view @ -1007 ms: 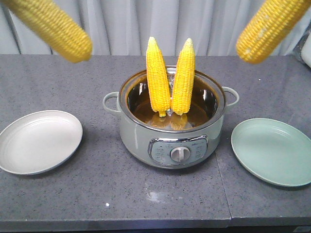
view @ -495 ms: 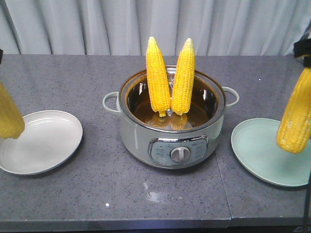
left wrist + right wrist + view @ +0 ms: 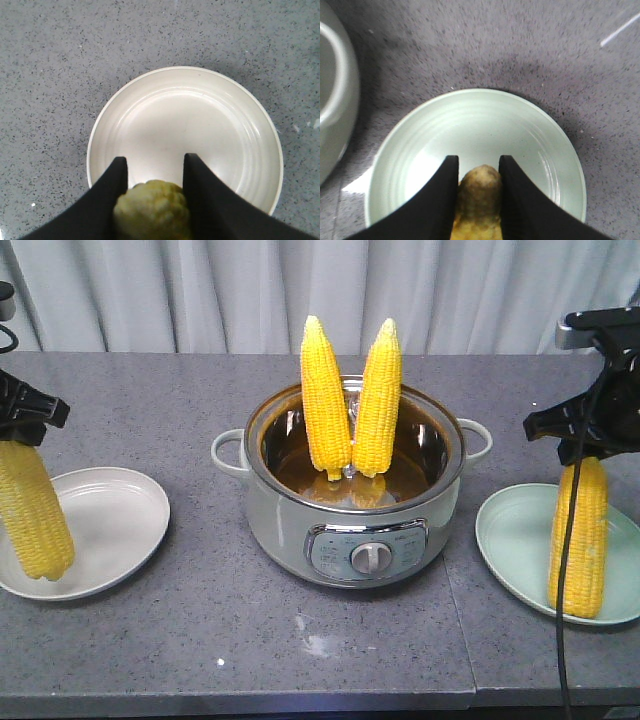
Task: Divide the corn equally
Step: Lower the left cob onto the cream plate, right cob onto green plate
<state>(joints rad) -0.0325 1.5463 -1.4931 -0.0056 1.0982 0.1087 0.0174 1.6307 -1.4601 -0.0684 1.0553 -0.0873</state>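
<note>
Two corn cobs (image 3: 326,398) (image 3: 378,400) stand tip-up in the grey-green cooker pot (image 3: 355,535) at centre. My left gripper (image 3: 22,432) is shut on a third corn cob (image 3: 35,508) that hangs nearly upright over the near left part of the white plate (image 3: 110,530); from the left wrist its end (image 3: 152,207) shows between the black fingers (image 3: 117,182). My right gripper (image 3: 585,448) is shut on a fourth cob (image 3: 578,540) that hangs upright over the green plate (image 3: 520,540), its lower end at or just above the plate. That cob (image 3: 479,192) sits between the right fingers (image 3: 447,185).
The pot has side handles (image 3: 228,452) (image 3: 478,438) and a front dial (image 3: 371,558). Grey curtains (image 3: 320,290) close the back of the grey countertop (image 3: 330,650). A black cable (image 3: 563,620) hangs down in front of the green plate.
Both arms have come down with their cobs: the left cob lowered over the white plate, the right cob moved left and down over the green plate. The grippers now show in view.
</note>
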